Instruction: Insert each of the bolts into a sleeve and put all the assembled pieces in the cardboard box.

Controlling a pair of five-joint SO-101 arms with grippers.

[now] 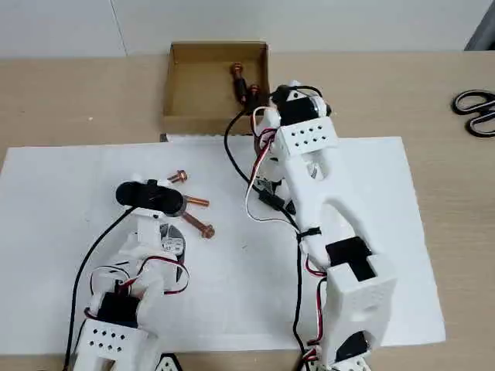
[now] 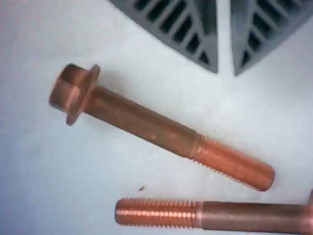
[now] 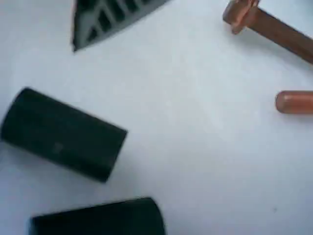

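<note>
- Pale wooden table (image 1: 62, 100) carries a white paper sheet (image 1: 69, 232) where the loose parts lie.
- Lower left of the high view: the left gripper (image 2: 226, 71) hangs just above the bolts. Its fingers are nearly together with a thin slit between them, and they grip nothing.
- Nearest bolt (image 2: 161, 129) lies flat with its long axis diagonal, flanged head toward the upper left of the wrist view and threads toward the lower right.
- Second bolt (image 2: 210, 215) lies almost level along the lower edge, threads pointing left.
- Likely risk: the two bolts lie close together, so a finger coming down askew to the shank could nudge one and roll it away.
- Upper middle: the cardboard box (image 1: 219, 48) already holds assembled pieces (image 1: 244, 81).
- Right of centre: I cannot tell whether the right gripper (image 3: 105, 19) is open or closed.
- Two black sleeves (image 3: 63, 134) lie on their sides and could roll if pushed.
</note>
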